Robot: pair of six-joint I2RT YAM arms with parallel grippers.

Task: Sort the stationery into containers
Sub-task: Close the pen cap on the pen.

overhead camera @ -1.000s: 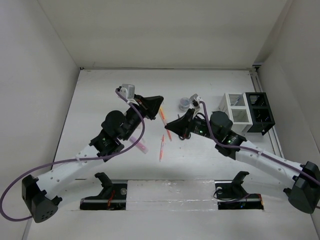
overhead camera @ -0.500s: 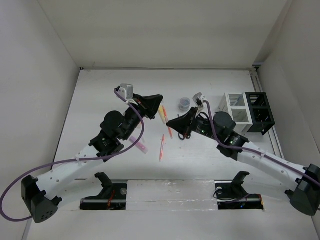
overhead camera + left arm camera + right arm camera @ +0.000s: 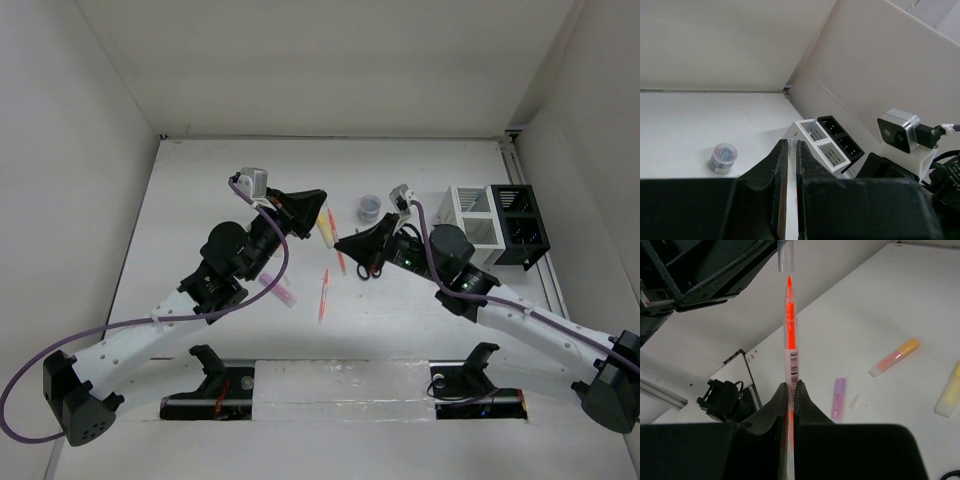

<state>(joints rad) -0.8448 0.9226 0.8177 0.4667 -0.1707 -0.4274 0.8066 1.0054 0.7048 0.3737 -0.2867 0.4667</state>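
A: Top view. Any writing?
B: None legible. Left gripper (image 3: 316, 207) and right gripper (image 3: 343, 245) sit almost tip to tip mid-table. Clear tub is just far of the right one. White box (image 3: 470, 214) and black box (image 3: 520, 222) touch, side by side at the right wall. Loose pen (image 3: 323, 293) and purple highlighter (image 3: 279, 292) lie near of the grippers.

A: Room?
B: Walls left, far and right. Open tabletop (image 3: 220, 170) far and left of the arms.

A: Changes?
B: The right gripper has drawn back a little, far and right, over the last second. Its camera overlapped the tub then and is apart from it now. Left arm unmoved.

A: Left wrist.
B: Fingers (image 3: 765, 190) closed to a slit, with a thin pale strip pinched between. Tub at left, boxes far right. Blue stick (image 3: 811, 125) stands in one cell of the white box.

A: Right wrist.
B: Fingers (image 3: 775, 410) clamped on the held pen (image 3: 789, 340), orange-red, upright, tip bare. There's a barcode on the barrel, digits unreadable. Clear cap (image 3: 785, 255) is just off the tip, not touching, gripped at the left gripper's end. Orange highlighter (image 3: 894, 357) lies beyond on the table, yellow highlighter (image 3: 950, 390) at the right edge.
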